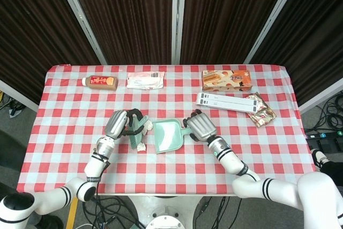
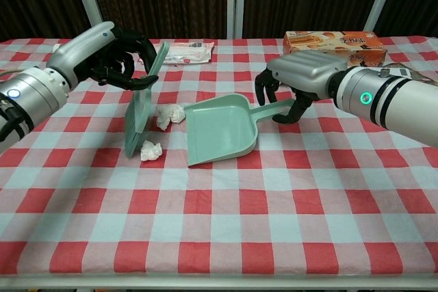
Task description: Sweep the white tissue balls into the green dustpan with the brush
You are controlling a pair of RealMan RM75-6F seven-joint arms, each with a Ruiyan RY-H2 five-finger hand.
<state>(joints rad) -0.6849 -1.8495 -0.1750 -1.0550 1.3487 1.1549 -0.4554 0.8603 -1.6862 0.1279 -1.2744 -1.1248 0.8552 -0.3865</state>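
The green dustpan [image 2: 219, 131] lies on the checked table [image 2: 274, 223], its mouth facing left. My right hand [image 2: 298, 76] grips its handle [image 2: 274, 109]. My left hand [image 2: 113, 52] holds the green brush [image 2: 142, 104] nearly upright, its lower end on the cloth just left of the tissue balls. One white tissue ball [image 2: 168, 114] sits between the brush and the dustpan's mouth. Another tissue ball [image 2: 150, 150] lies nearer me, touching the brush's lower end. From the head camera, the brush [image 1: 134, 132] stands left of the dustpan [image 1: 167, 136], with the balls [image 1: 146, 126] [image 1: 141, 147] between them.
Along the far side of the table lie a brown bottle [image 1: 100, 82], a white packet [image 1: 144, 80] and an orange box [image 1: 226, 79]. A long white box [image 1: 228, 101] and a snack packet [image 1: 261, 111] lie to the right of my right hand.
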